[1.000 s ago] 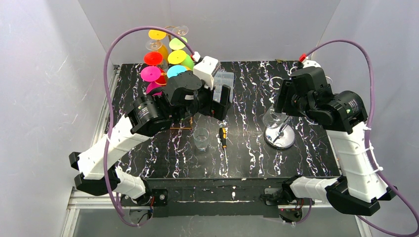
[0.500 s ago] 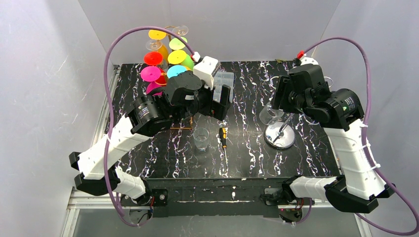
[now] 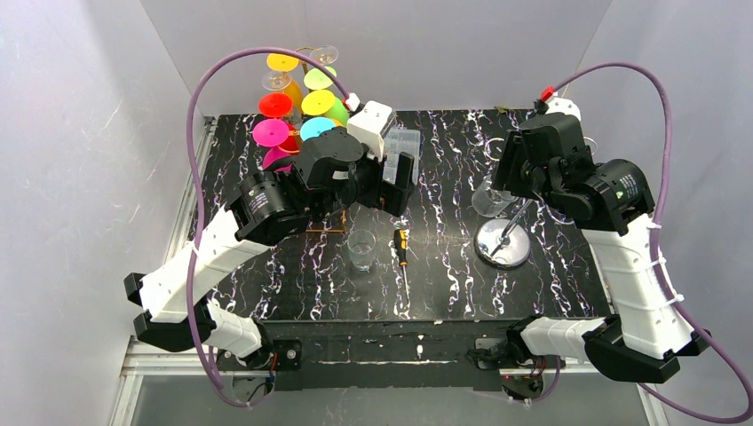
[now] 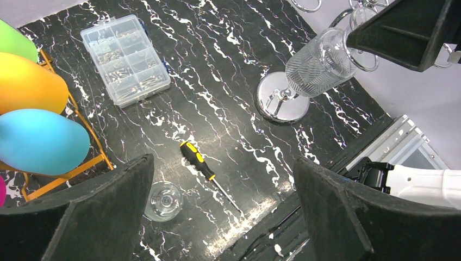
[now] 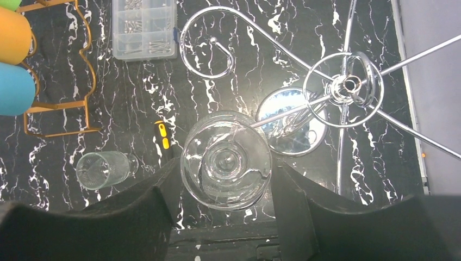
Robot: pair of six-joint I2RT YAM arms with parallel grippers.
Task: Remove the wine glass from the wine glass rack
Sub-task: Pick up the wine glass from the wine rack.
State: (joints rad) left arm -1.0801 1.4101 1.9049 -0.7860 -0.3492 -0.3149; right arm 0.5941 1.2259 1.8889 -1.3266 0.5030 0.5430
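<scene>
Right now our right claw (image 5: 224, 166) is clenched on the glass (image 5: 226, 157), with a finger pressed to each side of the bowl, as the right wrist view shows from straight above. The glass hangs in the air above the table (image 3: 444, 284), just beside the rack (image 5: 348, 87) on its left and over the left edge of the rack's mirrored base (image 5: 288, 128). One wire arm of the rack runs from the hub out to the middle of the glass, and we cannot tell whether the foot is free of it or hooked on it. In the left wrist view the ribbed bowl sticks out from under the black claw, next to the rack's wire rings. Our left claw (image 4: 222, 163) is released, its fingers wide apart with nothing between them, and it is held high over the middle of the table. Below it lies a screwdriver (image 4: 202, 164) with a yellow and black handle, and just to its left a tumbler (image 4: 163, 201) stands upright. A clear parts box (image 4: 126, 58) sits farther back. At the far-left corner, coloured glasses (image 3: 297, 106) hang on an orange stand (image 4: 81, 166).
</scene>
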